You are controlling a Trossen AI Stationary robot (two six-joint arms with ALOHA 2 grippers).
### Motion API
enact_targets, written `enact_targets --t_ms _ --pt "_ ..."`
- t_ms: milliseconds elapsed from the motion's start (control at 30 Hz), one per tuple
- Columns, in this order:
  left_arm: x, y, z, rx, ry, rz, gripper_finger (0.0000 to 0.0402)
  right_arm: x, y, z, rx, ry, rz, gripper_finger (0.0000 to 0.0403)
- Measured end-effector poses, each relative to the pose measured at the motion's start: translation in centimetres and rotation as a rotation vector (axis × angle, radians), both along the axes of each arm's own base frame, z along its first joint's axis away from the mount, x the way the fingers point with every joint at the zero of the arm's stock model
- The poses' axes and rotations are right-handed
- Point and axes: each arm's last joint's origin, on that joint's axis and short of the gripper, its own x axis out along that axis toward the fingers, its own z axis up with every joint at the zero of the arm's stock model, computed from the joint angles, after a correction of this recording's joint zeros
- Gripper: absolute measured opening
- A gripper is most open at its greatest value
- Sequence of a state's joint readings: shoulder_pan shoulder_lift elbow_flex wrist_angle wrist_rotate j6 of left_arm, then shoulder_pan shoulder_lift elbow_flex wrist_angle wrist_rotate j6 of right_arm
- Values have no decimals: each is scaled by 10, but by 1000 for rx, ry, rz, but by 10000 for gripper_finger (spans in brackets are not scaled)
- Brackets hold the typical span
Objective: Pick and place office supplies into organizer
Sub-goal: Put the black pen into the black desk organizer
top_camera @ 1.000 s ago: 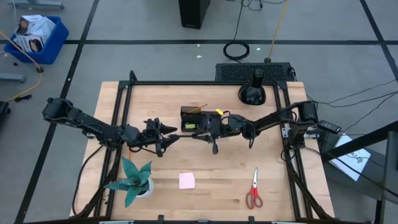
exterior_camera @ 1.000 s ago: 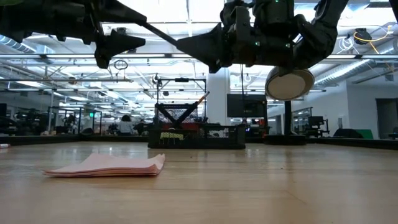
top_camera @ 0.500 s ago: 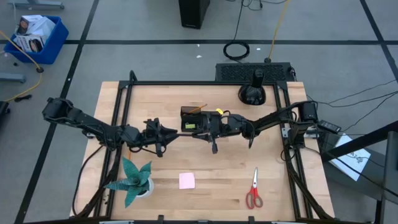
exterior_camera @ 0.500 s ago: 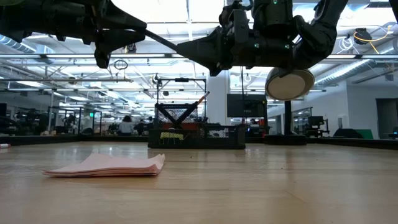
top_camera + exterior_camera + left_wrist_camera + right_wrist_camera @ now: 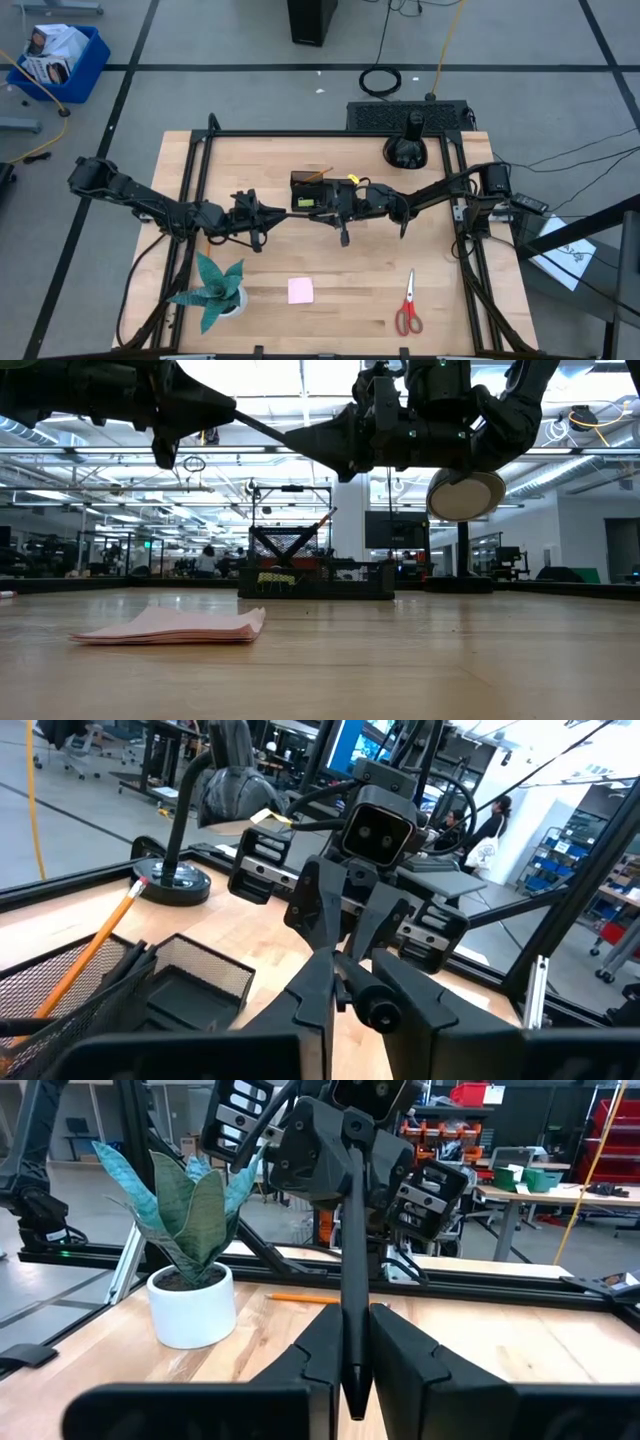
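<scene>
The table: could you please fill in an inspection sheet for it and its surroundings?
Surface: wooden table, black rails around it.
Job's things: organizer holding an orange pencil; pink sticky pad and red scissors lying loose; black pen in mid-air.
Clutter: teal plant; black domed object.
Grippers: left gripper and right gripper both shut on the black pen.
Cables: coiled cable on the floor.
Surroundings: blue bin; a person beyond.
</scene>
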State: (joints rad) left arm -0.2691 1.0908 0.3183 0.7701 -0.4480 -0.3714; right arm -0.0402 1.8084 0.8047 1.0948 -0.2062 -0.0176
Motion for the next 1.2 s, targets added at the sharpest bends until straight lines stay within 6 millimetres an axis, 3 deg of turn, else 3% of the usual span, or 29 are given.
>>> enact_targets --t_ms 400,700,1000,1200 --pt "0 0 1 8 -12 11 47 -7 -5 -13 -30 66 -107 116" --pt "1 8 1 18 -10 85 45 -40 -2 -28 28 129 -130 163" --pt "4 33 -1 -10 4 154 46 -83 2 -3 31 -34 -152 161" --pt "5 57 -5 -90 27 200 41 -100 0 5 -1 -75 -225 160"
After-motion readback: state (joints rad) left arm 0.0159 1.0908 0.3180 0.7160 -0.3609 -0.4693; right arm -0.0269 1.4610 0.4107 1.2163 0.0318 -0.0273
